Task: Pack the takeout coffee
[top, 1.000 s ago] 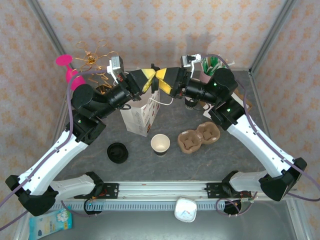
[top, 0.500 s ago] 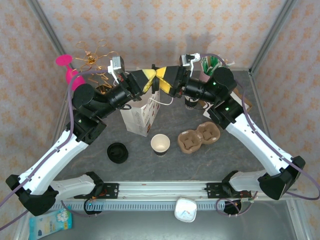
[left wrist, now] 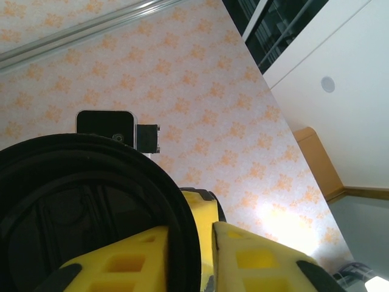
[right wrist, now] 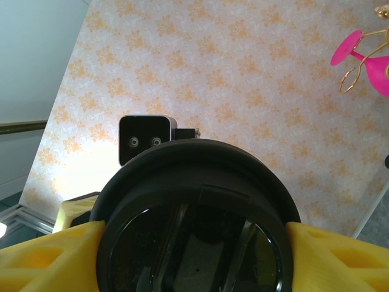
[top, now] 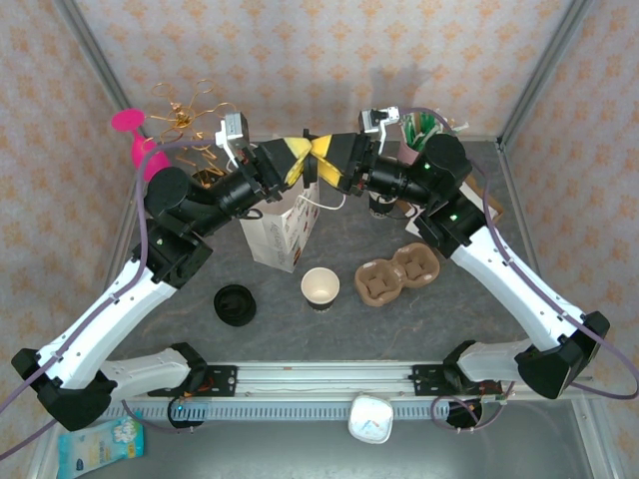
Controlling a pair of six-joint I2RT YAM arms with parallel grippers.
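Note:
A round black lid hangs in the air above the white paper bag (top: pixel 285 232). My right gripper (right wrist: pixel 194 228) is shut on it, one yellow finger pressing each side of the lid. My left gripper (left wrist: pixel 203 255) straddles the lid's rim (left wrist: pixel 182 231): one finger lies inside the rim, and the other stands a small gap off, so it is slightly open. From above, the left gripper (top: pixel 298 160) and right gripper (top: pixel 329 160) meet tip to tip over the bag, with the lid edge-on between them.
On the table in front of the bag lie a loose black lid (top: pixel 235 303), an open cream-lined cup (top: pixel 320 286) and a brown cup carrier (top: pixel 396 271). A pink glass (top: pixel 140 150) and a wire stand (top: pixel 185 108) are at the back left.
My right gripper has closed in on the lid. My left gripper's jaws have loosened a little from the rim. Objects on the table have not moved.

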